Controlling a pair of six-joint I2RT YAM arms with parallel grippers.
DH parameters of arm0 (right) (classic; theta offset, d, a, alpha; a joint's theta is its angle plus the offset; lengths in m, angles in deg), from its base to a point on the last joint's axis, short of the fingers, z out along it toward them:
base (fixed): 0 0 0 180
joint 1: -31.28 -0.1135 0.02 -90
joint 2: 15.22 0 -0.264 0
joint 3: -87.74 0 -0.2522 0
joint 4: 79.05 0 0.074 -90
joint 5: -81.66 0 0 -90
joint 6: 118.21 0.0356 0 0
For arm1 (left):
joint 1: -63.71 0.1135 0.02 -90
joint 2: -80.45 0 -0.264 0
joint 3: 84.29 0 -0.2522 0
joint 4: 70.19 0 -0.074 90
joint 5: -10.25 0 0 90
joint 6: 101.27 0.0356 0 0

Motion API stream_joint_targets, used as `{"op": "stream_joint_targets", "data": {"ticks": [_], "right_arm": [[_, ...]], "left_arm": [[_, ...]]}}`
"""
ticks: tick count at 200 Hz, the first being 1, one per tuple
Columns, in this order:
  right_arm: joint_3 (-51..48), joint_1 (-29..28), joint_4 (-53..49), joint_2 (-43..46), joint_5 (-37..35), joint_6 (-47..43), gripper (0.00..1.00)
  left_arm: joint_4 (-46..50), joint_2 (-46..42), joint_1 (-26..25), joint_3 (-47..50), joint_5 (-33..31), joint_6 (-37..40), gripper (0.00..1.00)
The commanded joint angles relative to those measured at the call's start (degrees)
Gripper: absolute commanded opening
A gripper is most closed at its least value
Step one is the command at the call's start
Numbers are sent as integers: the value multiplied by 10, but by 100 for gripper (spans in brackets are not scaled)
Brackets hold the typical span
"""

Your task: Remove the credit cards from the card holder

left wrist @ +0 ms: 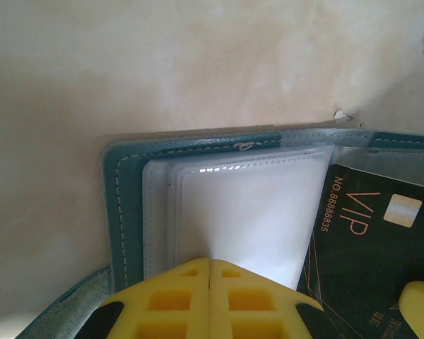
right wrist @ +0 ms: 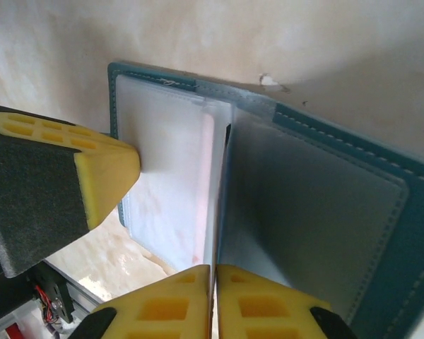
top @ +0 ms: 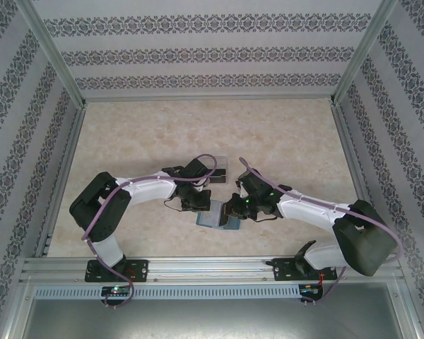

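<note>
The teal card holder (top: 213, 221) lies open on the table between both arms, its stitched border (left wrist: 124, 205) framing several clear-white sleeves (left wrist: 254, 212). My left gripper (left wrist: 210, 263) is shut, its tips pressed against the top sleeve. A dark credit card (left wrist: 367, 240) marked VIP lies tilted over the right half. My right gripper (right wrist: 215, 268) is closing on a thin edge (right wrist: 216, 205) that stands upright from the jaws, seemingly that dark card. The holder's pale blue-grey inside (right wrist: 318, 212) lies to the right of it. One left finger (right wrist: 102, 173) rests on the pale sleeve (right wrist: 169, 176).
A clear plastic tray (top: 221, 168) stands just behind the two grippers. Aluminium rails (top: 212, 267) run along the near edge, and patterned walls close in the sides and back. The table top (top: 198, 127) is pale marble, with a small chip (left wrist: 343, 114) beside the holder.
</note>
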Motion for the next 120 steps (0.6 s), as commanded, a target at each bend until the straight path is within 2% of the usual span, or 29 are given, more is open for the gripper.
{"op": "stream_joint_targets", "data": {"ticks": [1, 65, 120], "right_arm": [[26, -12, -21, -7, -31, -3, 10], [66, -25, -17, -59, -33, -12, 7], [108, -31, -34, -88, -27, -31, 6]], "left_arm": [[31, 15, -8, 20, -19, 15, 6], [63, -42, -4, 38, -68, 22, 7], [66, -82, 0, 71, -75, 10, 8]]}}
